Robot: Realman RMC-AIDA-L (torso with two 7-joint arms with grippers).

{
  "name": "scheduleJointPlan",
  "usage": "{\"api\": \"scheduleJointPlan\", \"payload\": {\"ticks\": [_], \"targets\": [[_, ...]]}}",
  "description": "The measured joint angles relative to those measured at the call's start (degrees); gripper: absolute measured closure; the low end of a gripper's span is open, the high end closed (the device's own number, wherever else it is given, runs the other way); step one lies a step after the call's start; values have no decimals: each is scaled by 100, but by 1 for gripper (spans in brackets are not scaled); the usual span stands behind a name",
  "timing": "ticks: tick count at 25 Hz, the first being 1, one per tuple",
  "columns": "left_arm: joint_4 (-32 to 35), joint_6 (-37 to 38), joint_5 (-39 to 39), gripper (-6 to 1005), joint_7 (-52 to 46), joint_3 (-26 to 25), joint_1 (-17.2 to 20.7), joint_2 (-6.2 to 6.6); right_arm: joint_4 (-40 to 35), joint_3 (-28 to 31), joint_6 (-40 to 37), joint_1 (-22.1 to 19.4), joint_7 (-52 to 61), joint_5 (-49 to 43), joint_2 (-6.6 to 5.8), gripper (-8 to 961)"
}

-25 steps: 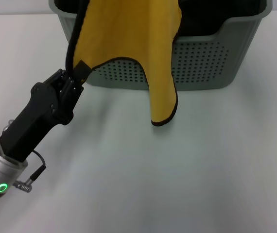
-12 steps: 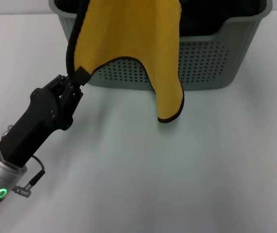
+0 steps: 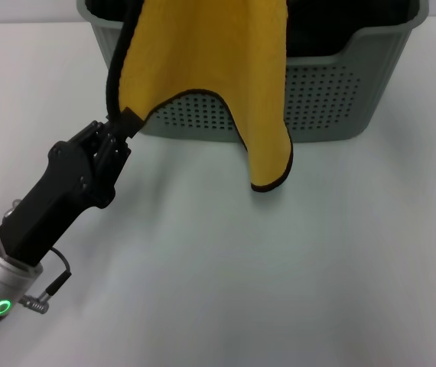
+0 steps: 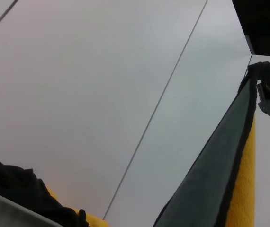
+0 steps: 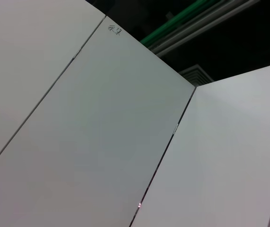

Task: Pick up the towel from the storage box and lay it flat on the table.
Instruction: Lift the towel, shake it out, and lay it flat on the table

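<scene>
Left gripper clamped on black-edged corner of mustard-yellow towel | towel held up in front of sage perforated storage box, table's far edge | hanging tip swung rightward since a second ago; lifted out of box | right gripper holding towel too.

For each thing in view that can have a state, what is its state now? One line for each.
towel: hanging from the grippers in front of the storage box, two corners pinched, another corner dangling free.
storage box: upright on the table, dark inside.
left gripper: shut on the towel's corner, in front of the box.
right gripper: shut on another corner of the towel.
table: no towel lying flat on it yet.
</scene>
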Motion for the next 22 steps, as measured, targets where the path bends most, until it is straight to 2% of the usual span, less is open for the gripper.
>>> {"api": "scheduleJointPlan", "payload": {"ticks": [5,9,11,16,20,21,22], "targets": [[0,2,20,873,-10,-17,0,13,10,-13,-29,-7,45,-9,-3,926],[1,234,-15,967,-31,-54,0,78,-5,-46,-119,-82,519,-205,-32,925],[22,529,-10,990,-74,-47,-3,212,-34,-50,-254,-162,985,-487,-40,924],[81,1318,481,990,-521,-1,-173,723,-312,-21,-789,-595,2084,-1362,-45,923],[368,1452,603,989,-965,2,-188,1032,-883,-2,-1190,-1241,2736,-1875,-85,922],[497,1452,664,989,-1036,1,-173,1103,-1207,53,-1431,-1573,2952,-2031,-109,921],[585,1452,742,989,-1072,2,-165,1148,-1207,53,-1431,-1573,2952,-2031,-109,921]]}}
